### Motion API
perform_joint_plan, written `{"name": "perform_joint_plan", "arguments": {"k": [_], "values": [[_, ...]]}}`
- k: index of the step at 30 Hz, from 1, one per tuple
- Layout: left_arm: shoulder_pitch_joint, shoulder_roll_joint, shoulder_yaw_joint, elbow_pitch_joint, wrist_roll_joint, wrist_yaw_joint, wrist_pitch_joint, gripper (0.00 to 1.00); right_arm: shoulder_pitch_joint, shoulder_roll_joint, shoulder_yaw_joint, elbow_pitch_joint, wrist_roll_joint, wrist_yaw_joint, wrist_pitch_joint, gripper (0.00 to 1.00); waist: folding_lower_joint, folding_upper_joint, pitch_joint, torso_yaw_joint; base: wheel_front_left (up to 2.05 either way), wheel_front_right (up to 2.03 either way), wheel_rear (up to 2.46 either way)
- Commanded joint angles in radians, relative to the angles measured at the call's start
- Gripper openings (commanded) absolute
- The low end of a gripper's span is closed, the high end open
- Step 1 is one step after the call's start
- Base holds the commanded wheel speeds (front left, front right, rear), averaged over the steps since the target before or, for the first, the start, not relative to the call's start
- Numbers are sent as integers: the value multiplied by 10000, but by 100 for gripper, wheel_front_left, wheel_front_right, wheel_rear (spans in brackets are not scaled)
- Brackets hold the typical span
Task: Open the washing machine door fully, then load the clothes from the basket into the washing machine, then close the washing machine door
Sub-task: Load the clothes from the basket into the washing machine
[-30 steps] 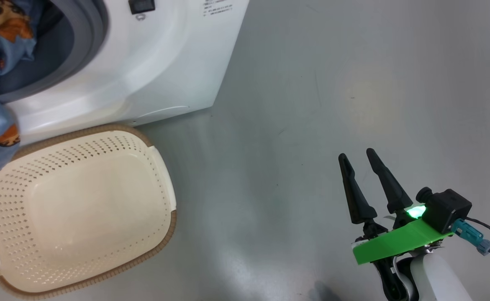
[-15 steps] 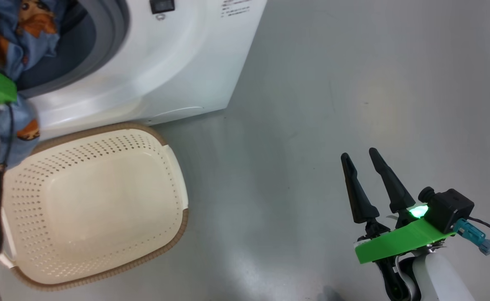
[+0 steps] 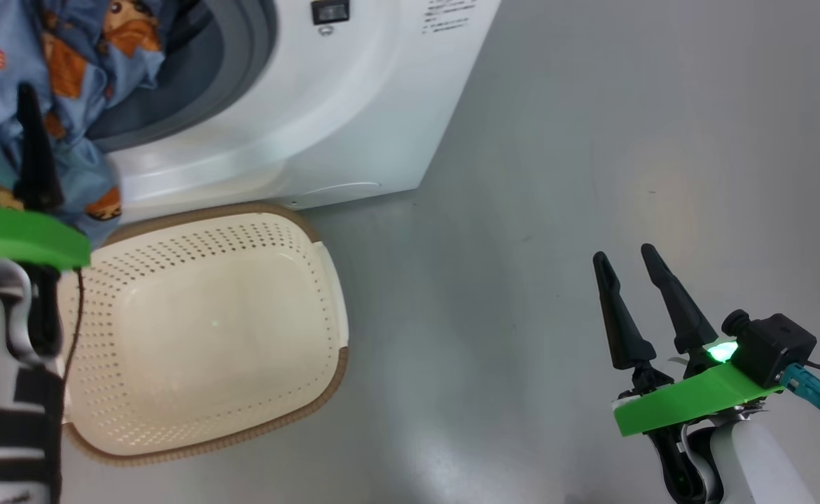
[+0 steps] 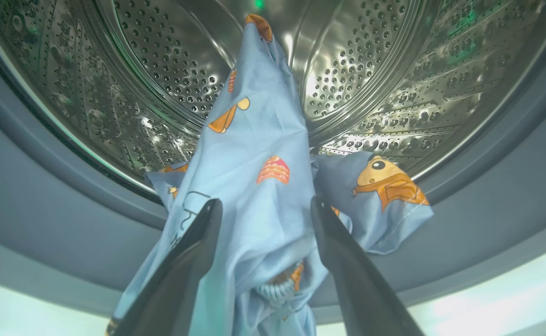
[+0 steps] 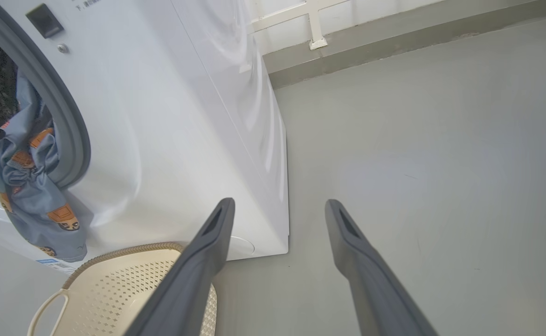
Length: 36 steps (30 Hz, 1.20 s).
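The clothes (image 4: pixel 259 140) are soft, light, printed blue cotton that will sag, fold and trail wherever it is not held up. Right now they lie half in and half out of the washing machine (image 3: pixel 297 105): one end reaches up into the steel drum (image 4: pixel 370 70), while the rest hangs over the grey rubber ring (image 4: pixel 44 186) and down the white front toward the basket (image 3: pixel 206 329), which holds nothing. The left end effector (image 4: pixel 266 201) is at the machine's mouth with its fingers well apart, and the bunched cloth runs loosely between them, not pinched. The right end effector (image 3: pixel 624 253) is off to the side above the floor (image 3: pixel 557 140), fingers likewise spread and carrying nothing. Such fabric is probably best taken at a thick gathered bunch, such as the puckered elastic part near the left fingers, since a single thin layer could slip out or snag on the rubber lip. The dangling tail looks likely to catch in the door unless it is pushed well inside. The floor is smooth, grey and faintly glossy, and the machine's white side runs back toward a low grey ledge (image 5: pixel 394 42) at the foot of a pale wall
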Motion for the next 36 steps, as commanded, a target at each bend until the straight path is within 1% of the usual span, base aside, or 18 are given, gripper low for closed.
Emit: {"name": "perform_joint_plan", "arguments": {"k": [1, 13, 17, 18, 24, 30, 36], "values": [[405, 310, 352, -431, 67, -15, -51, 100, 155, -55, 146, -234, -119, 16, -48, 100, 0, 0, -72, 147, 0, 0, 0], [3306, -166, 905, -2321, 34, -15, -51, 100, 403, -320, 62, -199, -76, 16, -48, 100, 0, 0, -479, 519, 0, 0, 0], [4287, -321, 1219, -2934, 115, -15, -51, 100, 473, -404, 79, -186, -36, 16, -48, 100, 0, 0, -585, 528, 0, 0, 0], [4287, -321, 1219, -2934, 115, -15, -51, 100, 473, -404, 79, -186, -36, 16, -48, 100, 0, 0, -585, 528, 0, 0, 0], [5443, -597, 1786, -3678, 243, -15, -51, 100, 480, -489, 184, -128, 15, 16, -48, 100, 0, 0, -729, 467, 0, 0, 0], [5792, -796, 1955, -4020, 272, -15, -51, 100, 495, -559, 205, -122, 47, 16, -48, 100, 0, 0, -776, 468, 0, 0, 0], [5445, -761, 1777, -3712, 151, -15, -51, 100, 453, -553, 220, -159, 17, 16, -48, 100, 0, 0, -654, 450, 0, 0, 0]]}}
